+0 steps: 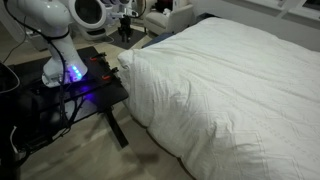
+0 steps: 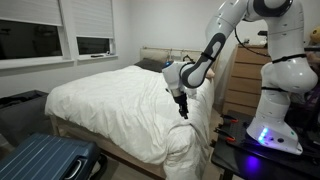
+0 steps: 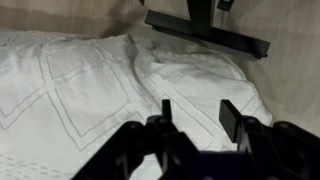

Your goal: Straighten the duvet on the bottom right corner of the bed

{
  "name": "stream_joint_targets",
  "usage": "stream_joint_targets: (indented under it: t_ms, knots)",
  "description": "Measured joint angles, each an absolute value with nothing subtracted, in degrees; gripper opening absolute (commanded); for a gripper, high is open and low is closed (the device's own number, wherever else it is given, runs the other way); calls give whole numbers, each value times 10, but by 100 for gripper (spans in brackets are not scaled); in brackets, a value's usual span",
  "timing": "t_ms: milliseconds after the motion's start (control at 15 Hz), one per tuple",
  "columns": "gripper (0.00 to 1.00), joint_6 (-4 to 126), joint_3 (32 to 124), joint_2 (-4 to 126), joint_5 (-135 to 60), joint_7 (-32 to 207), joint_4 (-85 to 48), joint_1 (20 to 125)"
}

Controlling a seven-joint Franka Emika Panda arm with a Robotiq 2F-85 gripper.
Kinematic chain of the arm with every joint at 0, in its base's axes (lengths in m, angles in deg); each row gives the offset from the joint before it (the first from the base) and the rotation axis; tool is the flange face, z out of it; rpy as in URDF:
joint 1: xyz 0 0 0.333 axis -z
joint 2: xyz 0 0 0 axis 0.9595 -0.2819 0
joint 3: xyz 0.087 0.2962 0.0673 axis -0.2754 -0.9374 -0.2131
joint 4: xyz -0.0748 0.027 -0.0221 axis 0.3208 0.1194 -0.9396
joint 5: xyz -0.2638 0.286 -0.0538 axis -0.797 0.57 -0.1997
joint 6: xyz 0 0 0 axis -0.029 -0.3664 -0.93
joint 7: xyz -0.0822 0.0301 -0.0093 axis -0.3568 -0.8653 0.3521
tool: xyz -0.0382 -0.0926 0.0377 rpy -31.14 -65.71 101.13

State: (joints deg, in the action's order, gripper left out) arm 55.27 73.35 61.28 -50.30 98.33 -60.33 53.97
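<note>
1. In the wrist view the gripper [image 3: 198, 118] fills the lower edge. Its fingers [image 3: 232, 118] stand apart with only cloth showing between them, and they hold nothing.
2. Just under and beyond them lies the duvet [image 3: 90, 90], white and quilted, bunched into a creased fold at the bed's corner.
3. In an exterior view the gripper [image 2: 182, 106] hangs at that same corner, the one beside the black table [image 2: 235, 160]. Whether it touches the cloth cannot be told.
4. A blue suitcase [image 2: 45, 160] stands on the floor by the foot edge.
5. The duvet covers the whole bed [image 2: 150, 55] and drapes over its side edges.
6. Farthest off, a window [image 2: 95, 45] sits behind the far side edge.
</note>
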Motion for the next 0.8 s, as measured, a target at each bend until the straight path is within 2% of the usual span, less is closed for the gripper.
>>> stream_joint_targets:
  t_ms: [133,800]
  knots:
    - [99,560,728,616,-511,983,-610,548]
    - [100,765,739,607,-649,1019,-702,559]
